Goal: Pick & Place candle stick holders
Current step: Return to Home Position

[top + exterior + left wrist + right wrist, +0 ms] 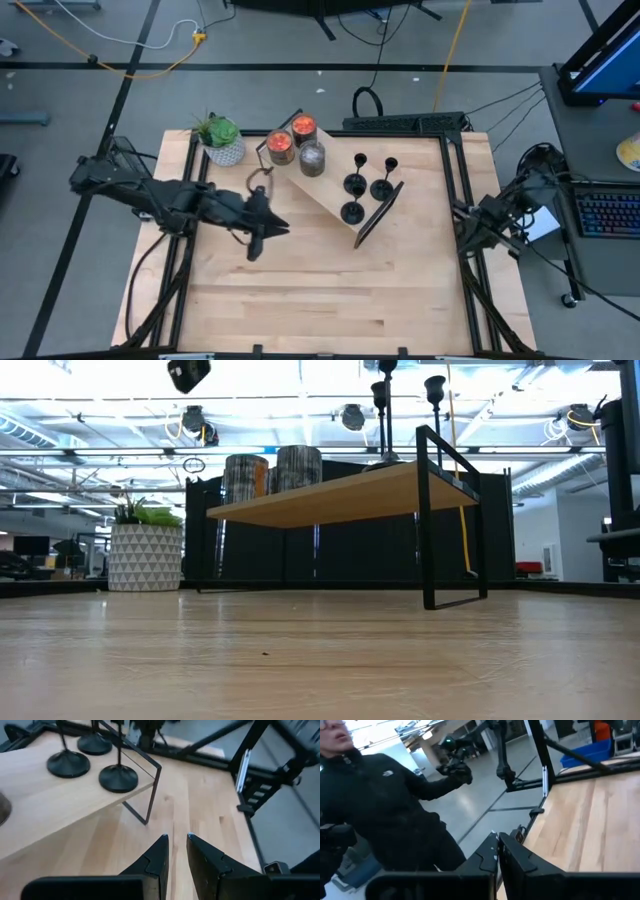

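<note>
Three black candle stick holders (357, 186) (118, 777) stand on their disc bases on the right end of a wooden shelf (325, 195) with black wire legs. The shelf sits slanted on the far half of the table. My left gripper (280, 229) (177, 839) hovers over the table left of the shelf. It points toward the shelf's right leg (150, 795), and its fingers stand a narrow gap apart with nothing between them. My right arm (495, 212) is folded back at the table's right edge, and its gripper (498, 838) is shut on nothing.
Three jars (304, 128) stand on the shelf's left end. A potted plant (222, 140) stands at the table's far left. Bare wood (320, 290) fills the near half of the table. A person in a black jacket (380, 805) stands beyond the table's edge.
</note>
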